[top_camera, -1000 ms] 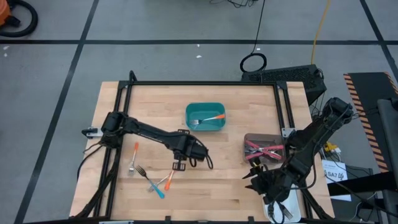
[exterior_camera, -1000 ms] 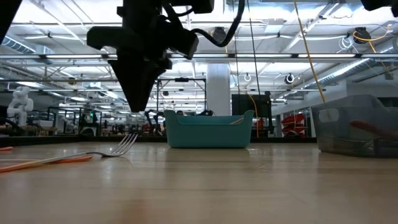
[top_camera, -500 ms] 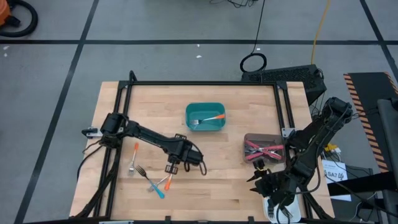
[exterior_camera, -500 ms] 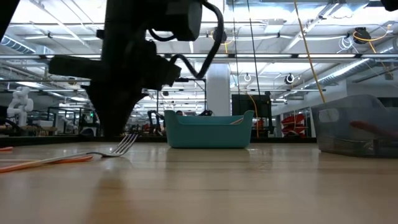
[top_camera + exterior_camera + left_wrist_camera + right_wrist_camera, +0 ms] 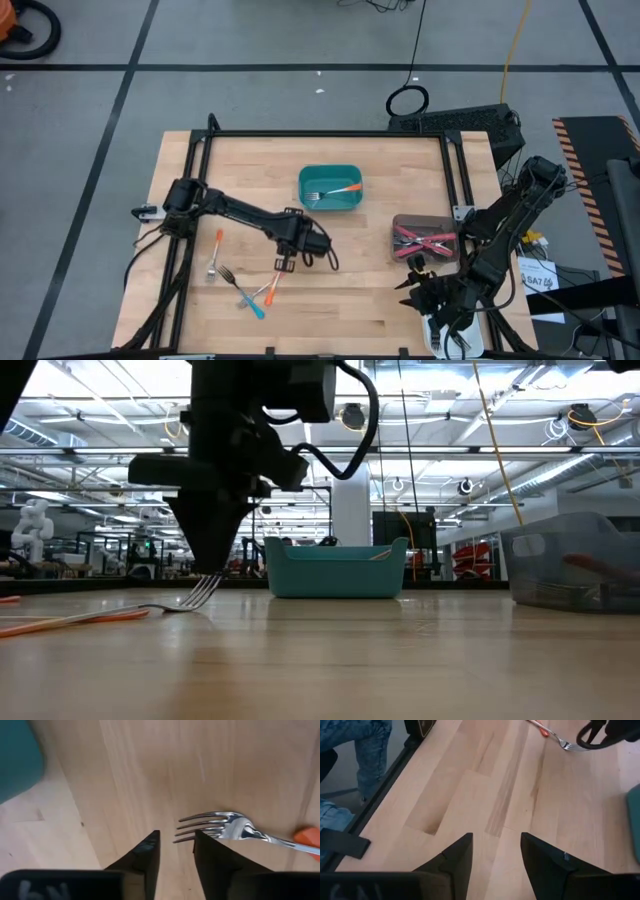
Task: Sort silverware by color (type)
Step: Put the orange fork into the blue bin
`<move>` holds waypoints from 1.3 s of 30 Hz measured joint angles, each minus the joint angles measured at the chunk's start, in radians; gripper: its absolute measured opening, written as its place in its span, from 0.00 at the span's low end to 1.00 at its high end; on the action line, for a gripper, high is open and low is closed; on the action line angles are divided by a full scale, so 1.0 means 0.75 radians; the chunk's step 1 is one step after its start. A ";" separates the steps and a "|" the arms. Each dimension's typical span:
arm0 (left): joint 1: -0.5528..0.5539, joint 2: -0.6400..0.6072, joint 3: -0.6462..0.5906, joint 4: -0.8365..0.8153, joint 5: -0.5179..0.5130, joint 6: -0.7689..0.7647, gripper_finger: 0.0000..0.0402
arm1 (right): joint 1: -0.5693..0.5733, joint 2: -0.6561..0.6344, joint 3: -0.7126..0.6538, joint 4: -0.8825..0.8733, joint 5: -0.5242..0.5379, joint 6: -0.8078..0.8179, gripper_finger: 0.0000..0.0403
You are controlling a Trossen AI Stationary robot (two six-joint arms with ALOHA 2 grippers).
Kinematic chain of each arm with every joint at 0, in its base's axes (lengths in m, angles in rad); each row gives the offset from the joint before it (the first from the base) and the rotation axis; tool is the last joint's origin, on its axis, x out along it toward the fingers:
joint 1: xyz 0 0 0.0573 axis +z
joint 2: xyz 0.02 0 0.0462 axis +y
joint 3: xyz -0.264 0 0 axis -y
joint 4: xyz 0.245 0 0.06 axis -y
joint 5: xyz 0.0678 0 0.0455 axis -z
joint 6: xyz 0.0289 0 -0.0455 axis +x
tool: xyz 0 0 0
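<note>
Several forks lie flat on the wooden table [image 5: 380, 290] at its near left. One has an orange handle [image 5: 216, 248], one a teal handle [image 5: 252, 305], and one is an orange-handled fork [image 5: 270, 291]. My left gripper [image 5: 176, 840] points straight down, open by a narrow gap, its tips low over that last fork's tines [image 5: 210, 824]. The tine tips lie at the mouth of the gap; whether they touch a finger, I cannot tell. My right gripper [image 5: 496, 851] hangs open over the near right corner with nothing between its fingers.
A teal bin [image 5: 331, 188] at the table's far middle holds an orange-handled fork. A clear bin [image 5: 425, 238] at the right holds red forks. A black frame [image 5: 320, 133] rims the table. A person's jeans [image 5: 350, 740] show beyond the table's edge.
My left gripper has sunk toward the table, down onto the tines of the orange-handled fork. The forks lie where they were.
</note>
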State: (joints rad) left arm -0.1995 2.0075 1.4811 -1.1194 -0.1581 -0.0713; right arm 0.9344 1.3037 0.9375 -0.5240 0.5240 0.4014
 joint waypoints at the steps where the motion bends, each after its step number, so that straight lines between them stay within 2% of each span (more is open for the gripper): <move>1: 0.007 0.000 0.000 0.000 0.000 0.004 0.31 | 0.000 0.000 0.000 0.000 0.000 -0.004 0.39; 7: 0.028 0.000 0.001 0.005 0.001 0.029 0.46 | -0.001 0.000 0.000 0.000 0.001 -0.033 0.39; 12: 0.030 0.009 0.002 0.036 0.004 0.112 0.49 | -0.002 0.000 0.000 0.000 0.004 -0.038 0.39; 17: 0.042 0.011 0.002 0.034 0.084 0.128 0.45 | -0.002 0.000 0.000 0.001 0.002 -0.028 0.39; 34: 0.027 0.061 -0.003 0.033 0.099 0.153 0.31 | -0.002 0.000 0.000 0.005 0.000 -0.028 0.39; 39: 0.025 0.074 -0.001 0.024 0.188 0.179 0.24 | -0.002 0.001 0.000 0.005 0.000 -0.028 0.39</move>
State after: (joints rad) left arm -0.1808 2.0633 1.4807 -1.1016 -0.0175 0.0630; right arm 0.9329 1.3041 0.9375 -0.5202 0.5240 0.3805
